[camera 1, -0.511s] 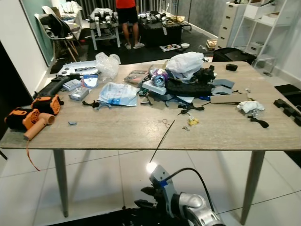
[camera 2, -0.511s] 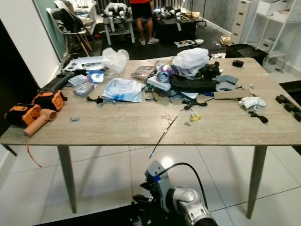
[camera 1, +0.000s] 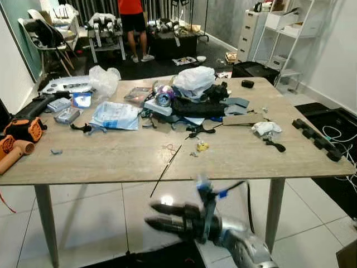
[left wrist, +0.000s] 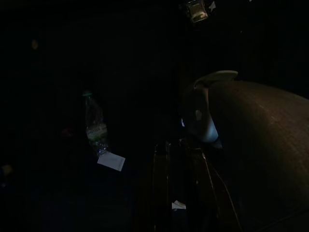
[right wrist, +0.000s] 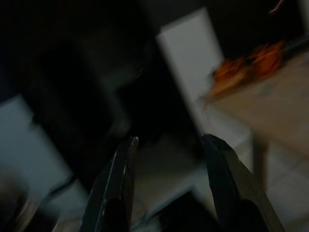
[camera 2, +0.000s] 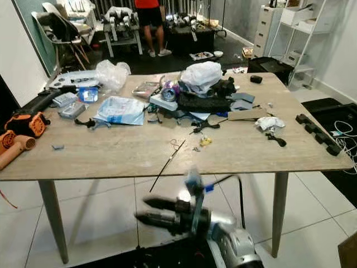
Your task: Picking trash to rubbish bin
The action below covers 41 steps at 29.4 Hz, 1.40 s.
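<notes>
One long wooden worktop on thin grey legs spans the scene, its near edge running straight across and its front strip mostly bare. A thin black rod lies tilted on that strip, its lower end poking out past the near edge. Clutter gathers toward the middle and back: a white plastic bag on top of a dark heap, a clear crumpled bag near the far left corner, a flat blue-printed packet in front of it, a small yellow scrap just right of the rod, and a crumpled white wad toward the right end. Orange power tools sit at the left edge, and black blocks line the right edge. Below and in front of the worktop lies open white tiled floor. A person stands well beyond the far side, among chairs and low benches. The right hand is held raised in front of the worktop, above the level of its surface, forearm level and the two black fingers pointing toward the robot's left; they are spread apart with nothing between them. The picture is blurred around it. The left wrist view is very dark; a plastic bottle with a pale card just beside it can be made out, and whether the left hand is spread or closed cannot be told.
</notes>
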Available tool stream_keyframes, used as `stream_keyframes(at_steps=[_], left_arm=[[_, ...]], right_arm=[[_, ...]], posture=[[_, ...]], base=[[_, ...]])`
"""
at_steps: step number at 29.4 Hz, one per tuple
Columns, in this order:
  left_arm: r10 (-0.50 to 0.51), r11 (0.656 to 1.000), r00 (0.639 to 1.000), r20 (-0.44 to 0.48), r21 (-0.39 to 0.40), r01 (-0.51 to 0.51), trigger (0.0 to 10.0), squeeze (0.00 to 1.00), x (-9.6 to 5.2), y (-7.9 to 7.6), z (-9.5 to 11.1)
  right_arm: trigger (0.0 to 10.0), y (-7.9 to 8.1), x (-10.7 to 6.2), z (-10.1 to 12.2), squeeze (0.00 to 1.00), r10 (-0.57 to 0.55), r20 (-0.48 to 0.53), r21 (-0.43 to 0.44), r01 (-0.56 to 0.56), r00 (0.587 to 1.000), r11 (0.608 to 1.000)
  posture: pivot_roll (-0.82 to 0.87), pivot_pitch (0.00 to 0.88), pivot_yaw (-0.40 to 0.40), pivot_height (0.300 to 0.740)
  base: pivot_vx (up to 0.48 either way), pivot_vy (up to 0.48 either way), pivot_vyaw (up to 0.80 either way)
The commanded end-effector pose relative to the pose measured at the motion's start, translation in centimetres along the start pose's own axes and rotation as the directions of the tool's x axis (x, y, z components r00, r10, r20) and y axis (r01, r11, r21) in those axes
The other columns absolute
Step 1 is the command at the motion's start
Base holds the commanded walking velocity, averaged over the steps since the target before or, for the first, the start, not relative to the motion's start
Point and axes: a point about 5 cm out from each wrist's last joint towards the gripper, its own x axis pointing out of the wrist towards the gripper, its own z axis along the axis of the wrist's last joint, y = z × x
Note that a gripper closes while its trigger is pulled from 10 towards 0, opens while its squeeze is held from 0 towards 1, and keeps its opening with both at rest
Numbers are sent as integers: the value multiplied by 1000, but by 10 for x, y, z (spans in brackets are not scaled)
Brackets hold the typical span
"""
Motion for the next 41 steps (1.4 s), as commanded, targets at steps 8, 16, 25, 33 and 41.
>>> stream_keyframes(at_steps=[8, 16, 25, 33, 41], left_arm=[[-12, 1000, 999, -43, -29, 11, 10000, 0, -1, -6, -16], [-5, 1000, 999, -41, -27, 4, 10000, 0, -1, -7, -16], [-16, 1000, 999, -52, -12, 15, 10000, 0, -2, -5, -17], [-24, 1000, 998, -54, -1, 24, 10000, 0, 0, -10, -16], [-27, 1000, 998, -54, 4, 27, 10000, 0, 0, -9, -15]], right_arm=[[10000, -49, -22, 52, 1000, -441, 196, -148, 471, 876, 870], [10000, -60, -31, 61, 1000, -587, 185, -235, 615, 788, 753], [10000, -63, -30, 47, 0, -621, 167, -237, 643, 765, 728], [10000, -64, -29, 46, 0, -624, 165, -239, 645, 764, 726], [10000, -61, -25, 43, 0, -594, 159, -250, 614, 789, 749]], posture=[[-90, 157, 28, 740], [-88, 159, 27, 740], [-90, 161, 31, 740], [-90, 157, 31, 740], [-90, 156, 33, 740]], base=[[0, 0, 0], [0, 0, 0], [0, 0, 0], [0, 0, 0], [192, 0, 0]])
